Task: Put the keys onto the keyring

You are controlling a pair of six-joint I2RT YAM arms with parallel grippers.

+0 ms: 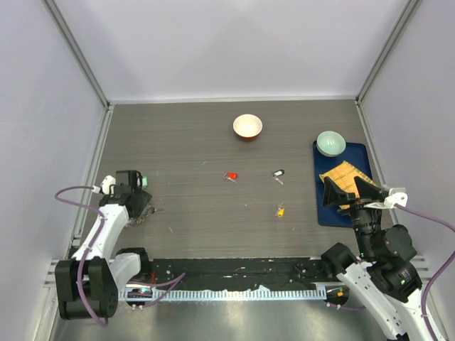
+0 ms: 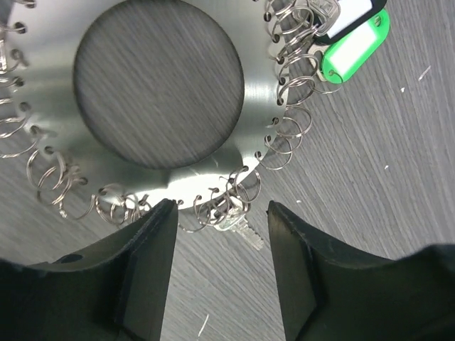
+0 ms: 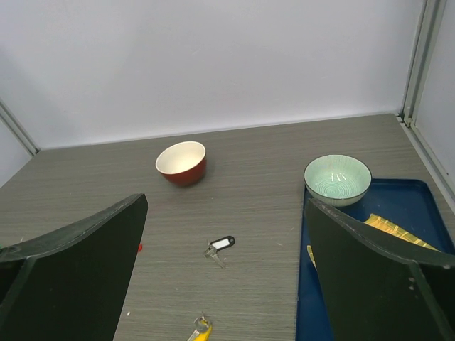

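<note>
Left end effector point(image 2: 220, 213) has its fingers about half open with nothing gripped. It sits low over the near rim of the keyring point(image 2: 263, 106), close to the counter's left edge and toward the near-left corner. Up close the keyring is a flat brushed-silver disc with a big round hole in the middle and loads of little wire split rings looped through holes round its edge. A small silver key point(image 2: 242, 229) hangs off the rim right between the fingers. A green tag point(image 2: 352, 50) and a black-rimmed tag point(image 2: 348, 14) are clipped on further round.

Right end effector point(image 1: 352, 190) is spread wide and holding nothing, up over the blue tray point(image 1: 323, 209) by the right edge.

Loose on the counter point(image 1: 185, 149), mid-way across: a red key point(image 1: 231, 176), a black key point(image 1: 278, 173) and a yellow key point(image 1: 281, 210), all well apart from the keyring.
</note>
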